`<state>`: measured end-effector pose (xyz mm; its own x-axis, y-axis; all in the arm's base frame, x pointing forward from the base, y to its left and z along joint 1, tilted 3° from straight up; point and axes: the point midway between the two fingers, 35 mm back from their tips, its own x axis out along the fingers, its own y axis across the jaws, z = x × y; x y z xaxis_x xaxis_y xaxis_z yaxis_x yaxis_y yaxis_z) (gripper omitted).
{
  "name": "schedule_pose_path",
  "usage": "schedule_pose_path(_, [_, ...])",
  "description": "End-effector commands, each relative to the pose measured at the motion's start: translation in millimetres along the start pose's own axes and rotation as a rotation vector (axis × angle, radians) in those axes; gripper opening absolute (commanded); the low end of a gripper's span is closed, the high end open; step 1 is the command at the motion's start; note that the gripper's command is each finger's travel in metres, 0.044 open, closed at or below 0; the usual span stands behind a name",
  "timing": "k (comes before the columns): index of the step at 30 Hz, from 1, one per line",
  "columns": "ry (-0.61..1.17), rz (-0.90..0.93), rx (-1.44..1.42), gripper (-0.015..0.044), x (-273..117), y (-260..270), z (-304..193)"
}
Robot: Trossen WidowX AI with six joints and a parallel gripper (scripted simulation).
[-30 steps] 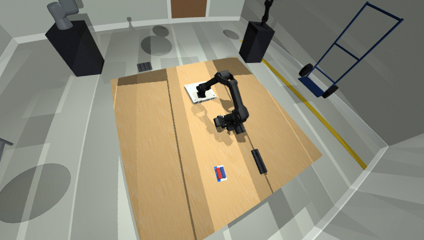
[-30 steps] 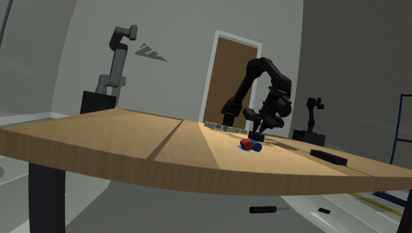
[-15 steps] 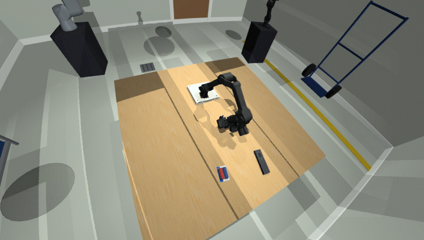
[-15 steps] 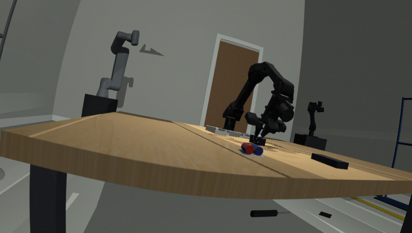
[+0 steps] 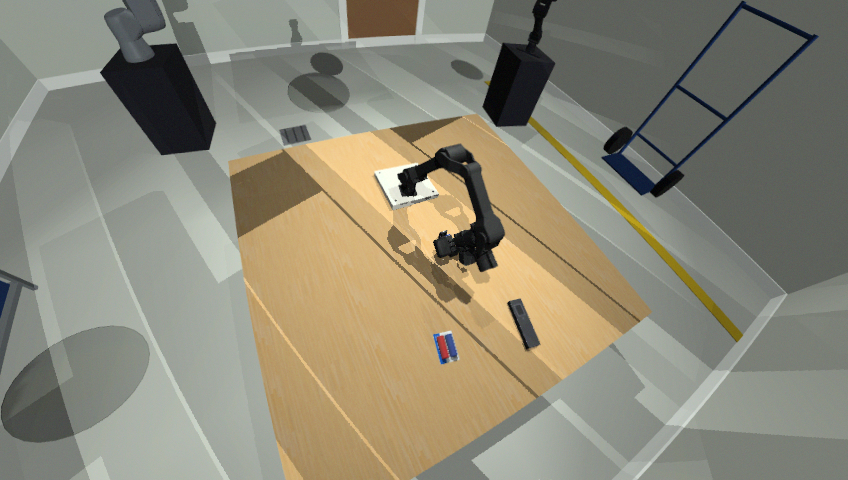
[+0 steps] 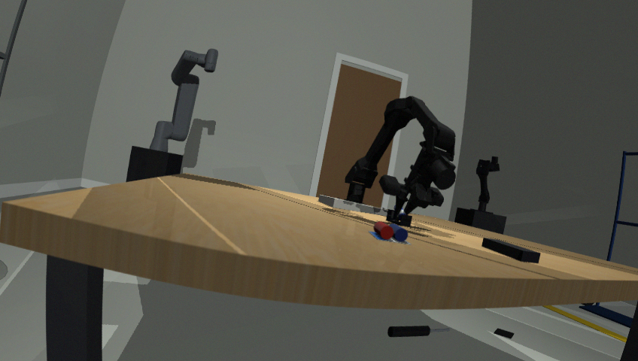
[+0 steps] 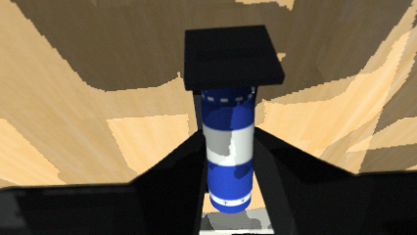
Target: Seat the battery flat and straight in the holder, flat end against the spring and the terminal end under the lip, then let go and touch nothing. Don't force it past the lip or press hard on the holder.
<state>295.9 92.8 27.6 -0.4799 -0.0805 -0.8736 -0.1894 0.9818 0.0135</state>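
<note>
The battery [image 7: 229, 144], blue with a white band, lies between the fingers of my gripper [image 7: 227, 136] [image 6: 402, 210]. My gripper is shut on the battery's sides. The black holder [image 7: 232, 56] [image 6: 401, 219] is under the hand on the table. In the wrist view, the battery's far end meets or passes under the holder's black end block; contact there cannot be told. The spring is hidden behind that block. A strip of the holder's side shows left of the battery. The near end stands out between the fingers. Whether the battery lies flat in the holder cannot be told.
A red and a blue cylinder [image 5: 442, 346] [image 6: 383, 230] lie side by side on a small card near the table's front. A black oblong device [image 5: 523, 324] [image 6: 510, 250] lies to the right. The white base plate [image 5: 386, 181] is behind the hand.
</note>
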Motion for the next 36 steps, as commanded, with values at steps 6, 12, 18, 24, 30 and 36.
schedule_pose_path(6, [-0.065, -0.005, -0.002, 0.0072, 0.1, -0.2, 2.7])
schedule_pose_path(12, [-0.095, -0.006, -0.001, 0.0072, 1.1, -0.1, 2.2])
schedule_pose_path(18, [-0.124, -0.006, 0.000, 0.0072, 2.3, -0.1, 1.7])
schedule_pose_path(24, [-0.154, -0.007, 0.001, 0.0072, 3.4, 0.0, 1.2])
schedule_pose_path(30, [-0.183, -0.007, 0.003, 0.0072, 4.5, 0.1, 0.6])
schedule_pose_path(36, [-0.212, -0.007, 0.004, 0.0072, 5.7, 0.1, 0.0])
